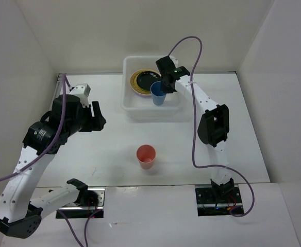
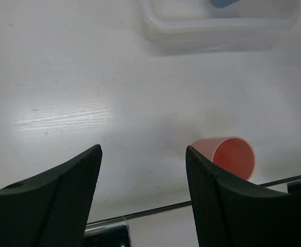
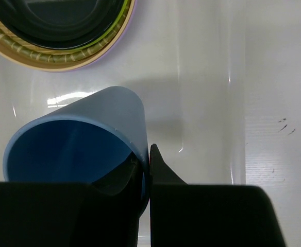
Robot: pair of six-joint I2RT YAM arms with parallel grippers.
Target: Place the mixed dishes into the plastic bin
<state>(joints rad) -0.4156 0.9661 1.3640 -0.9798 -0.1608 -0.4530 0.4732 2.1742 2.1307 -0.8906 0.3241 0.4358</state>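
The bin sits at 12 o'clock on the tabletop. Inside it, toward its 10 o'clock corner, lies a stack of plates; the right wrist view shows the stack with a black plate on top, then lime green and woven tan rims, and a thin lavender edge.

The right jaws are closed on the blue cup, pinching its wall with one finger inside the mouth and one outside. The cup is over the bin floor, just beside the plates at their 4 o'clock. I cannot tell whether it touches the floor.

The pink cup stands mouth up near the front edge of the tabletop, at 6 o'clock from the bin and well apart from it.

The left jaws are spread wide and hold nothing, above the tabletop at 9 o'clock. In the left wrist view the pink cup shows just past the right-hand finger, with the bin wall at 12 o'clock.
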